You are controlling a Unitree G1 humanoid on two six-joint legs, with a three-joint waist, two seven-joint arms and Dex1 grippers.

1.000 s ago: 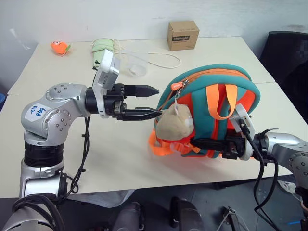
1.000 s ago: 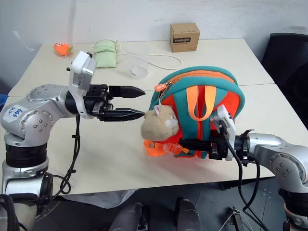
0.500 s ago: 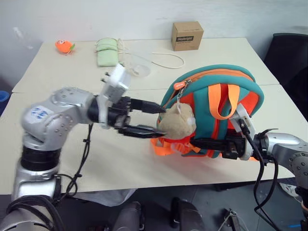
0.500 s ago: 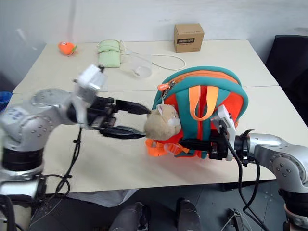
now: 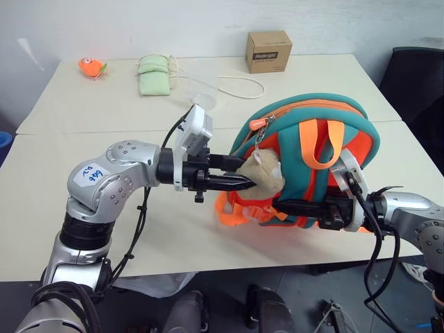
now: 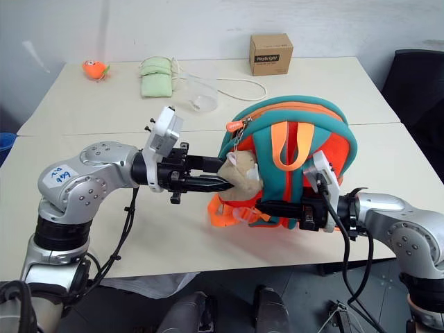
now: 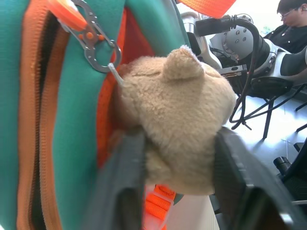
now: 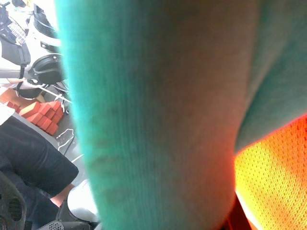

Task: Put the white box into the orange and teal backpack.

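Head views: backpack (image 5: 316, 149) stands upright on the table (image 5: 104, 132), at about 3 o'clock from table centre, near the front edge. Long axis runs across the table, arched top up, orange loop handle (image 5: 320, 142) facing the camera. Orange body, teal trim and panels, orange zip along the arch, orange straps (image 5: 232, 211) bunched at its base around 8 o'clock.

Left gripper (image 5: 243, 175) comes in level from 9 o'clock; both fingers pinch the plush hamster (image 5: 267, 173) hanging on the backpack's 9 o'clock side.

Right gripper (image 5: 281, 206) reaches in from 3 o'clock, low along the backpack's front. Fingers look together; whether they hold a strap, can't tell.

Left wrist view adds what the head views can't resolve: a black finger (image 7: 122, 187) on each flank of the tan hamster, pressed into the fur, and a metal clip (image 7: 93, 45) with an orange zip pull tying the charm to the backpack. A seated person is in the background.

Right wrist view: teal fabric and orange mesh (image 8: 273, 172) right up against the lens.

Far side of the table, 12 o'clock: cardboard cube (image 5: 268, 50). Around 11: green pouch (image 5: 154, 74), orange toy (image 5: 91, 66), white cord (image 5: 239, 87).
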